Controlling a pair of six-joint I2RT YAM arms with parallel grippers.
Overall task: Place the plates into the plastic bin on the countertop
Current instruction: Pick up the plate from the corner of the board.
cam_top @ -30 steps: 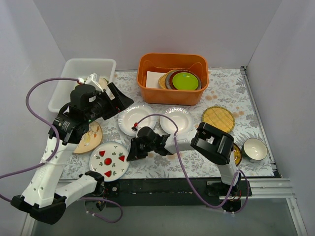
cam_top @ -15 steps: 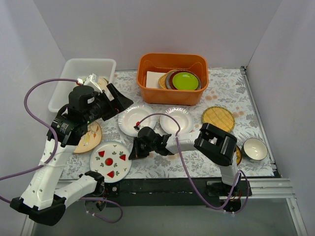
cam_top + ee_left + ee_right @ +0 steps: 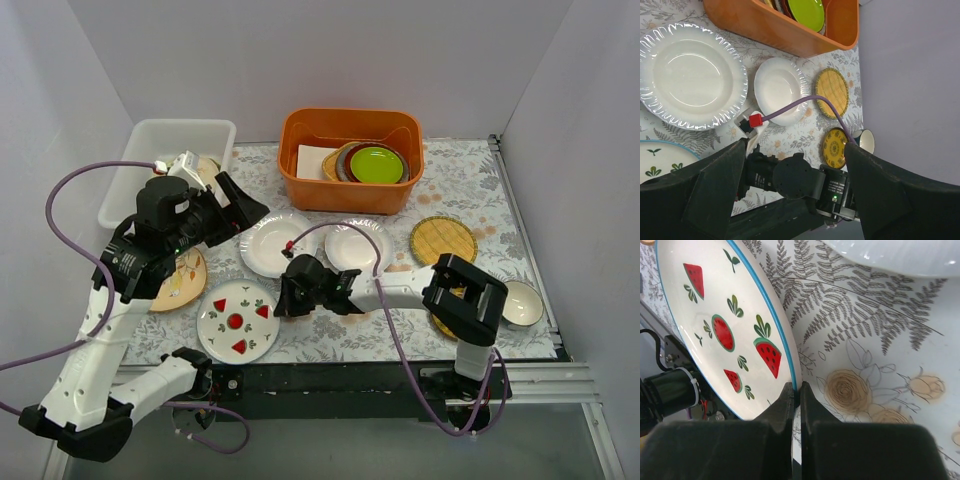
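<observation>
Right jaws pinched the fruit plate (image 3: 725,330) by its rim; the bin (image 3: 150,140) lay well ahead, nearer the empty, wide-open left jaws.

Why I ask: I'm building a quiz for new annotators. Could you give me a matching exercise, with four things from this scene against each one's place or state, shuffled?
Things
1. watermelon plate
2. lime-green plate
3. yellow woven plate
4. plastic bin

Places or states
A. inside the orange tub
B. in the far left corner
C. pinched at its rim by the right end effector
D. flat on the countertop, nothing touching it

Pairs: 1-C, 2-A, 3-D, 4-B
</observation>
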